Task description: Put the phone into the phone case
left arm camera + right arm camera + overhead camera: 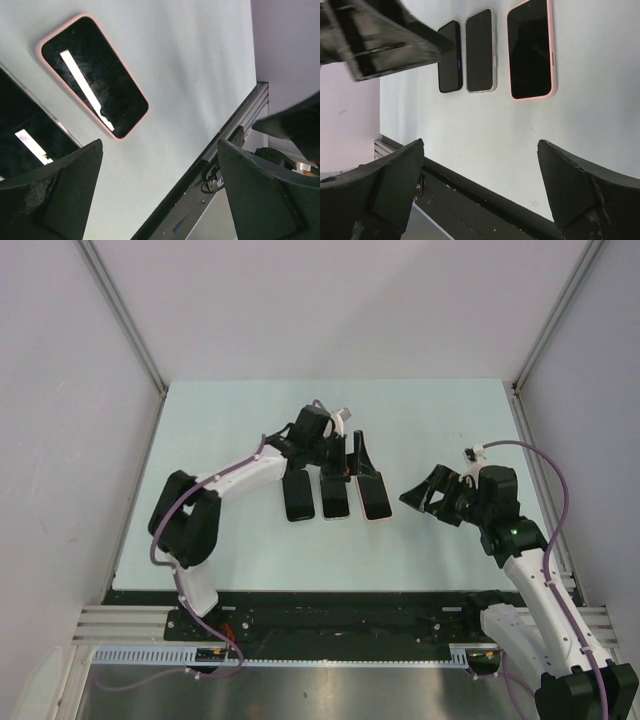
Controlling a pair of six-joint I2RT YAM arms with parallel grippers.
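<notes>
A pink phone case (376, 496) lies flat on the pale table, and a black-screened phone (530, 47) fills it inside the pink rim (131, 80). My left gripper (343, 462) hovers open just behind this case, nothing between its fingers (75, 180). The pink case shows in the left wrist view at the upper left. My right gripper (422, 492) stands open to the right of the case, empty, and its fingers (570, 185) frame the table's near edge.
Two more phone-like slabs lie left of the pink case: one with a silvery rim (334, 498) and a black one (298, 498). A black rail (330, 605) runs along the near table edge. Grey walls close in both sides.
</notes>
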